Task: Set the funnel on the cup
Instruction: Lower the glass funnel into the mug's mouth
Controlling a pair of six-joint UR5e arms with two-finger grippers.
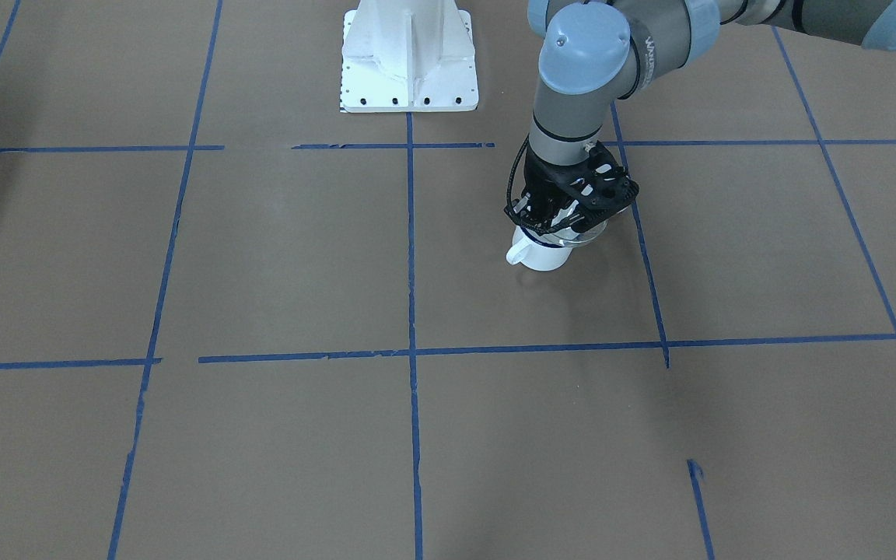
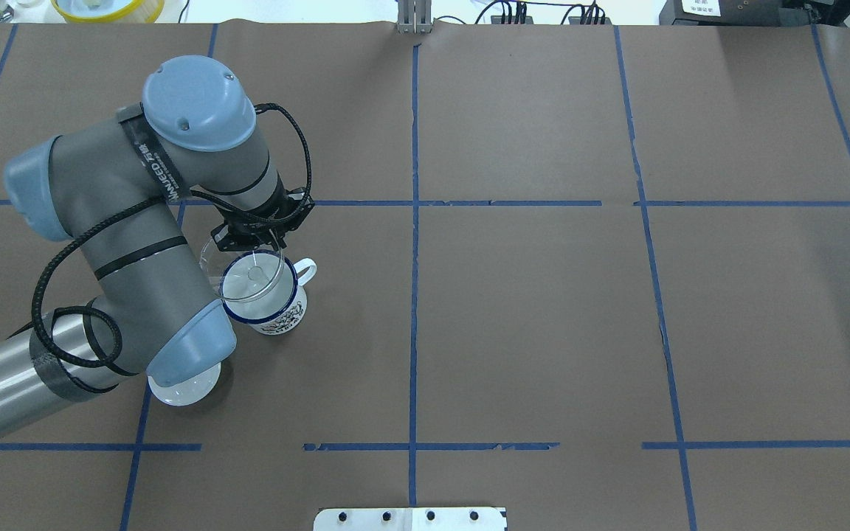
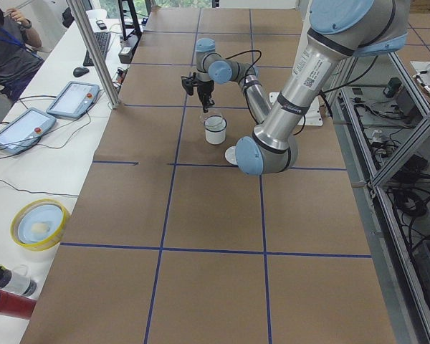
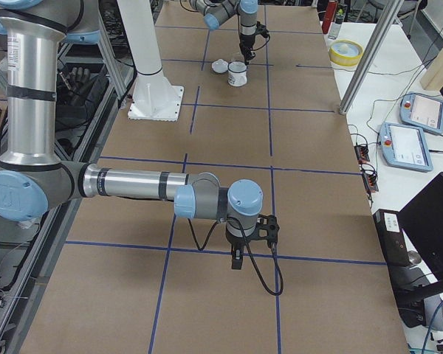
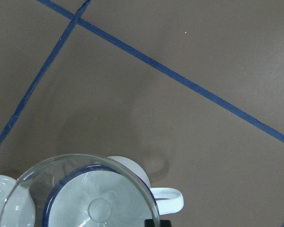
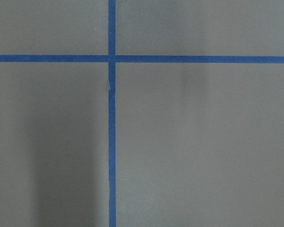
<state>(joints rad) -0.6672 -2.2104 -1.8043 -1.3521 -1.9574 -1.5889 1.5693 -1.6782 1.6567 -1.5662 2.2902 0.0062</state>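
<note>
The cup (image 2: 275, 307), a white enamel mug with a dark blue rim and a loop handle, stands upright on the brown table. My left gripper (image 2: 257, 237) is shut on the rim of the clear funnel (image 2: 242, 274) and holds it just over the cup's mouth, offset a little to the left in the overhead view. In the left wrist view the funnel (image 5: 99, 208) overlaps the cup (image 5: 168, 198). In the front view the gripper (image 1: 561, 222) hides most of the funnel above the cup (image 1: 545, 257). My right gripper (image 4: 236, 258) hangs over bare table far away; it is open.
A round white lid (image 2: 183, 385) lies on the table beside the cup, partly under my left arm's elbow. The robot's white base (image 1: 409, 58) stands at the table's edge. A yellow bowl (image 3: 37, 223) sits off the table's end.
</note>
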